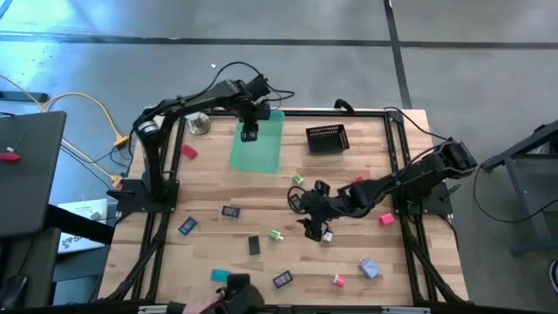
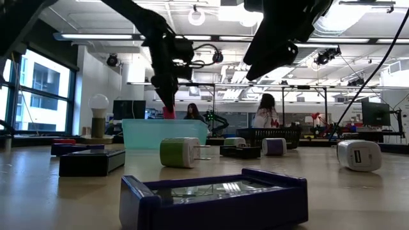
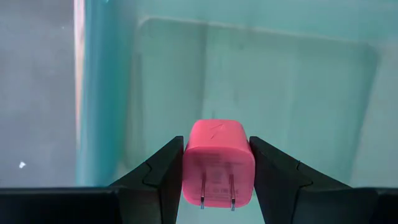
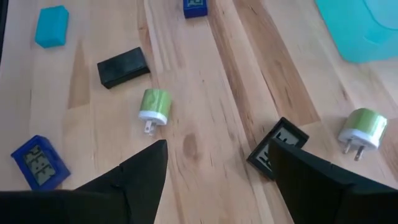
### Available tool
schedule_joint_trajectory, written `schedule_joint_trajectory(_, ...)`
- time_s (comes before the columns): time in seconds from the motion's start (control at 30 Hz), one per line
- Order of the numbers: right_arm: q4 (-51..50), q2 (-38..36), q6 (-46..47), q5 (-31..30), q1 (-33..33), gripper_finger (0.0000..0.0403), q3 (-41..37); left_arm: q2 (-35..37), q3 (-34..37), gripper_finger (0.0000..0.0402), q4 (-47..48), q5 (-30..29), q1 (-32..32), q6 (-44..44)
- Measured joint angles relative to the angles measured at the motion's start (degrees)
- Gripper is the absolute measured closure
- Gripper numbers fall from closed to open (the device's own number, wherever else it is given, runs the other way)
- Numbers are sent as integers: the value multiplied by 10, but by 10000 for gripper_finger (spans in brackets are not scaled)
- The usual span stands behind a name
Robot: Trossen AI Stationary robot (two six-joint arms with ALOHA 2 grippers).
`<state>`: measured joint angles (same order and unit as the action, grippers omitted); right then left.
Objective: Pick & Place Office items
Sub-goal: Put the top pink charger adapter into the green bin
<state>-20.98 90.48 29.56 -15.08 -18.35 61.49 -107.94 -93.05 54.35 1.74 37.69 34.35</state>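
Observation:
My left gripper [image 1: 250, 133] hangs over the translucent green tray [image 1: 261, 153], shut on a pink plug-shaped piece [image 3: 217, 158]; the low view shows the piece [image 2: 169, 113] just above the tray's rim. My right gripper [image 4: 217, 168] is open and empty above the table's middle [image 1: 312, 225]. Below it lie a green-and-white plug [image 4: 154, 107], a small black piece [image 4: 278, 146] beside one finger, and a second green-and-white plug [image 4: 362, 130]. Other small pieces lie on the wood: black [image 4: 123, 66], blue [image 4: 38, 160], teal [image 4: 51, 26]. My left gripper pinches the pink piece by two opposite sides [image 3: 189, 165] between its two fingers. The fingers point down from above. The piece's two metal prongs [image 3: 231, 193] point back toward the wrist. It is lifted clear, over the tray's floor [image 3: 261, 74].
A black mesh basket [image 1: 327, 139] stands right of the tray at the far side. Loose pieces lie about: red [image 1: 187, 153], blue [image 1: 187, 226], pink [image 1: 338, 280], lavender [image 1: 369, 267], red [image 1: 386, 219]. A person's hand [image 1: 205, 303] shows at the near edge.

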Motion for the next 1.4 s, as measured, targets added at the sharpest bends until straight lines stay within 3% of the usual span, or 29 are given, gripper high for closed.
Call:
schedule_joint_trajectory(0.83,24,0,-43,2,0,136,0,-90,-3,247,-13,-3,49,32)
schedule_joint_trajectory(1.4,24,0,-43,3,0,136,0,-90,-3,225,-17,-48,49,-11)
